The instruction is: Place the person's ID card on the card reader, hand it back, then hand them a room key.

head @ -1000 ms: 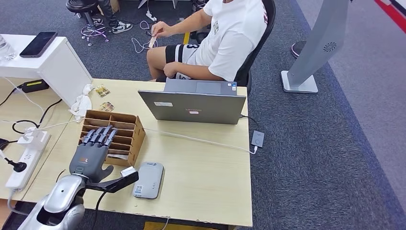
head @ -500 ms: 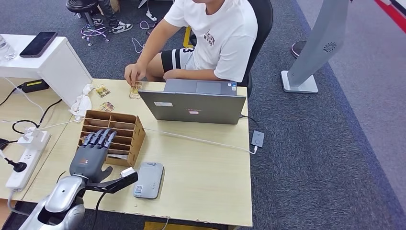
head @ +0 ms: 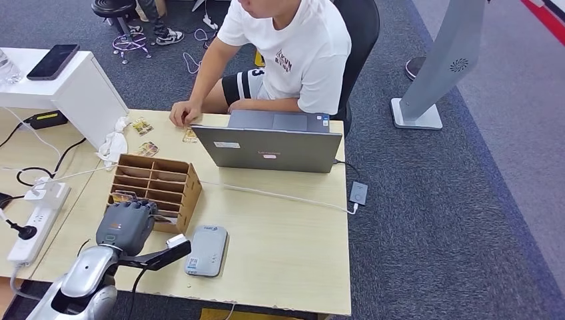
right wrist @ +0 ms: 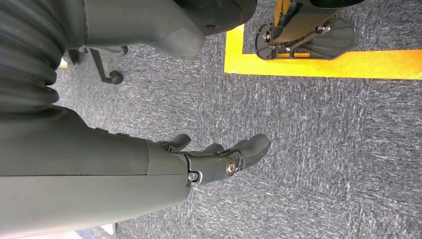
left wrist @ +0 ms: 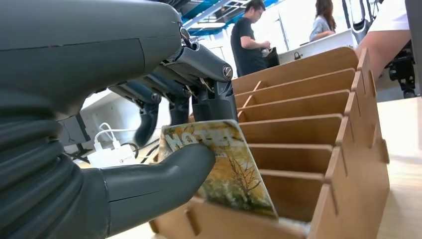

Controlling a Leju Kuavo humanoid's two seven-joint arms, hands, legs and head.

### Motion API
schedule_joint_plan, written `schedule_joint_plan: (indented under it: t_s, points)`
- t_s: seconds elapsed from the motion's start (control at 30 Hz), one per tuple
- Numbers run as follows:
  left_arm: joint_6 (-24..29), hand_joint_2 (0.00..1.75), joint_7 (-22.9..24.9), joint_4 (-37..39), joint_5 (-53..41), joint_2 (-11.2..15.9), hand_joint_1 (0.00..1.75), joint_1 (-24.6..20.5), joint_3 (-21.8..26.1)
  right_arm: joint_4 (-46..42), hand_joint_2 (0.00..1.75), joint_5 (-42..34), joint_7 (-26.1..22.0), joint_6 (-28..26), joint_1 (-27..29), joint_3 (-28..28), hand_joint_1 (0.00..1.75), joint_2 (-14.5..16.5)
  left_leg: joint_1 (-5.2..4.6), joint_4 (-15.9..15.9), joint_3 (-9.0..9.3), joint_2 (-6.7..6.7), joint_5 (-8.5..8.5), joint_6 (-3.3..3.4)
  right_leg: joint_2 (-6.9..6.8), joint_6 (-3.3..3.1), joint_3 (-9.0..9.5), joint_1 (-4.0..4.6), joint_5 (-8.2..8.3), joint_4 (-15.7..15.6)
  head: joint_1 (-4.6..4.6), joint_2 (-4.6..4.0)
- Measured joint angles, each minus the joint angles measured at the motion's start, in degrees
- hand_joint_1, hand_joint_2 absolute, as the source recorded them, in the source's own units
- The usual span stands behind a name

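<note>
Left hand: the left hand is at the near end of the wooden card rack, and the wrist view shows the thumb and dark fingers pinching a printed room key card — it reads "HOTEL" and stands partly in its slot.
Right hand: the right hand hangs over grey carpet, fingers loosely stretched, nothing in it.
Card reader: the grey card reader lies flat on the table just beside the left hand, with no card on top of it.
Rack: open slots all along it; the gripped key sits in a near compartment, though exactly which one I can't tell.
ID card: a small card lies on the far table edge beside the laptop, close to the person's hand; my guess is that's the ID.
Person: the person is seated behind the laptop, leaning toward the table.
Progress: reader bare, ID on their side — the scan and return look done, I'd judge.
Left to do: lift the key out of the rack and carry it across to the person.
</note>
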Motion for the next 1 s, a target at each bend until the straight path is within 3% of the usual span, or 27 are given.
schedule_joint_plan:
  t_s: [0.3, 0.63, 0.77, 1.0]
  points:
    - [4.3, 1.75, -4.7, -2.0, 2.3, -0.5, 1.75, 1.3, 0.0, 0.0, 1.75, -0.3, -0.4, 0.0, 0.0, 0.0, 0.0, 0.0, 0.0, 0.0, 0.0, 0.01, 0.0, 0.0, 0.01, 0.0, -0.01, 0.0, 0.0, 0.0, 0.0, 0.0]
    - [13.5, 1.75, -8.1, -16.5, 0.1, -1.1, 1.75, 5.7, -3.2, 0.0, 1.75, -2.0, -1.7, -0.8, 0.4, -1.0, 0.0, 0.5, 0.0, 0.0, 0.0, 0.03, -0.01, 0.0, 0.04, 0.0, -0.02, 0.0, 0.0, 0.0, 0.04, -0.01]
    - [21.4, 1.75, -9.6, -22.6, -0.5, -0.1, 1.75, 7.1, -5.2, 0.0, 1.75, -2.2, -2.0, -0.8, 0.5, -1.5, 0.0, 0.7, 0.01, 0.0, 0.0, 0.03, -0.01, -0.01, 0.04, 0.0, -0.03, 0.01, 0.0, 0.0, 0.08, 0.0]
    - [27.5, 1.75, -8.5, -29.8, 2.0, 1.3, 1.75, 5.2, -6.9, 0.0, 1.75, -1.5, -1.9, -0.9, 0.4, -2.2, 0.0, 0.9, 0.02, 0.0, 0.03, -0.03, 0.03, 0.01, -0.04, 0.0, -0.08, 0.02, 0.0, 0.0, 0.04, -0.01]
